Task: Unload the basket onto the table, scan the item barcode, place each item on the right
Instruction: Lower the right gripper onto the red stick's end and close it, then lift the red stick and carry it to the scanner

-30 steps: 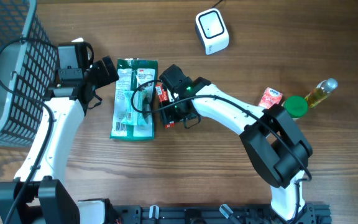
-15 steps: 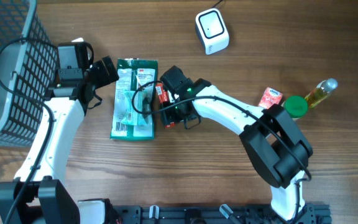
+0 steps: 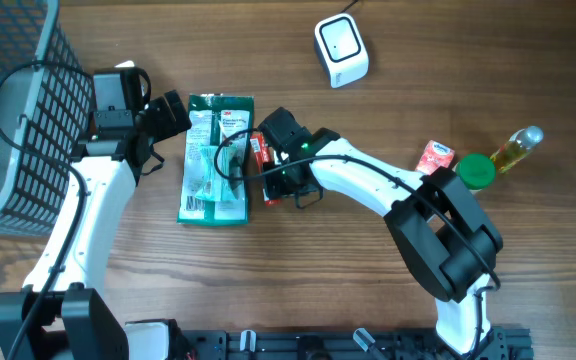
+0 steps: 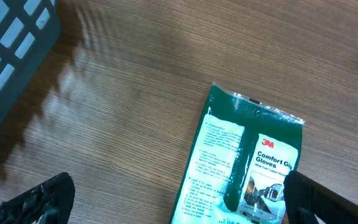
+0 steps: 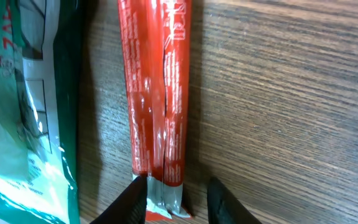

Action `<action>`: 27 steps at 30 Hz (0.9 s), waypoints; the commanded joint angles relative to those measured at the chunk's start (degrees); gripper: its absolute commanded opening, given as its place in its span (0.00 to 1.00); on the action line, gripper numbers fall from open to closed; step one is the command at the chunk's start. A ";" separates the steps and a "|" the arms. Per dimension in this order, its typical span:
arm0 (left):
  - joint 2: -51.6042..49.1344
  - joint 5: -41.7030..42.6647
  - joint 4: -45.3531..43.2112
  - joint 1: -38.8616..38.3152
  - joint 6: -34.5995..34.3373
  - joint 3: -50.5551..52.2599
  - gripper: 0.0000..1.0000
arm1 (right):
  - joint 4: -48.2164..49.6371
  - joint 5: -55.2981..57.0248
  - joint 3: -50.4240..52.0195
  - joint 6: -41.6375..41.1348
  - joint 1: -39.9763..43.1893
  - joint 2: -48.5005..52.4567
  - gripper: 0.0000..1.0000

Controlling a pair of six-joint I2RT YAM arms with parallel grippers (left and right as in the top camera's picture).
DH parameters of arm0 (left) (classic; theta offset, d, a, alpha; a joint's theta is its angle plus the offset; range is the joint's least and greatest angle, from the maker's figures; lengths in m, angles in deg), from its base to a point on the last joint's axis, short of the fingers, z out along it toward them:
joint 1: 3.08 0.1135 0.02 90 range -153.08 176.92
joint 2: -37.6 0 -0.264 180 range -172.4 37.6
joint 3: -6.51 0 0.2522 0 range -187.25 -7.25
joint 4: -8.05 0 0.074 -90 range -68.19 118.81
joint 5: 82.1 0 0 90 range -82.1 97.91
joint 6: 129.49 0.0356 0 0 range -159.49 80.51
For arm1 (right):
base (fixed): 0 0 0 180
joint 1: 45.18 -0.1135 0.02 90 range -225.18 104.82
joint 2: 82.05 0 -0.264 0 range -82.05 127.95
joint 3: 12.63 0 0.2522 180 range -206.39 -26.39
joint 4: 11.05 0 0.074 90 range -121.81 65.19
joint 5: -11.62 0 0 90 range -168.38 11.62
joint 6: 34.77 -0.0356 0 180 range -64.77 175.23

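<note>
Step in hand: picking up the narrow red foil sachet (image 5: 157, 93) so that its code can be shown to the white boxy barcode scanner (image 3: 341, 50).
Item's place: the sachet lies flat on the wooden table (image 5: 291, 93). Its near crimped end sits between the fingertips of the right gripper (image 5: 174, 200) and the rest runs straight out ahead of them.
Right gripper's state: the fingers are narrowly apart around the sachet's end. One finger is at the sachet's edge and a strip of bare wood shows before the other, so I judge nothing is clamped yet.
Neighbour: the flat green plastic pack of gloves (image 5: 23, 124) lies just beside the sachet, off the outer side of the finger at the sachet's edge.
Doing it well: pinch only the sachet, low on the wood and square across its width. Keep that finger clear of the glove pack's edge. Lift level, since thin foil may slip or fold.
Barcode: it cannot be seen in either view, so the sachet may need turning before the scanner, which sits well beyond this hand.
Right arm's pose: reaching across the table with the wrist pitched down and the fingers at the tabletop.
Left gripper (image 4: 179, 208): the fingers are spread wide and hold nothing, hovering beside the glove pack's far end.
Left arm's pose: bent at the elbow, with the grey mesh basket (image 3: 8, 110) behind the hand.
</note>
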State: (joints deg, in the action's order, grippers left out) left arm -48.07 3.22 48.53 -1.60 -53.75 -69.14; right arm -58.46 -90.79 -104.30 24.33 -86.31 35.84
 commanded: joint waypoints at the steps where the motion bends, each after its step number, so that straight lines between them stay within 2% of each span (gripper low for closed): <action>1: 0.15 -0.55 -0.13 0.20 0.50 -0.44 1.00 | 0.26 0.87 0.79 -2.27 -0.17 0.83 0.25; 3: 0.15 -0.55 -0.13 0.20 0.50 -0.44 1.00 | 0.24 1.22 0.79 -2.32 -0.17 0.83 0.19; 12: 0.15 -0.55 -0.13 0.20 0.50 -0.44 1.00 | 1.51 4.70 4.24 -1.95 -0.17 0.85 0.18; 13: 0.15 -0.55 -0.15 0.20 0.50 -0.44 1.00 | 1.25 5.35 4.44 -0.70 -0.17 0.83 0.17; 14: 0.15 -0.55 -0.15 0.20 0.50 -0.44 1.00 | 0.35 4.59 4.07 2.19 0.00 0.66 0.09; 15: 0.15 -0.55 -0.13 0.20 0.50 -0.44 1.00 | -0.66 4.48 3.34 2.40 0.37 0.15 0.04; 17: 0.15 -0.55 -0.15 0.20 0.50 -0.44 1.00 | -3.78 5.55 1.60 4.20 1.62 -1.70 0.04; 18: 0.15 -0.55 -0.15 0.20 0.50 -0.44 1.00 | -4.83 5.57 0.74 8.59 2.71 -3.69 0.04; 23: 0.15 -0.55 -0.13 0.20 0.50 -0.44 1.00 | -5.33 6.86 0.55 18.45 5.38 -14.08 0.04; 27: 0.15 -0.55 -0.15 0.20 0.50 -0.44 1.00 | -7.91 9.62 0.55 27.06 5.38 -18.51 0.04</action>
State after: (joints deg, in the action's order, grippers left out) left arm -48.07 3.22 48.51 -1.60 -53.75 -69.14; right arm -64.73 -84.30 -102.83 42.06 -80.54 20.47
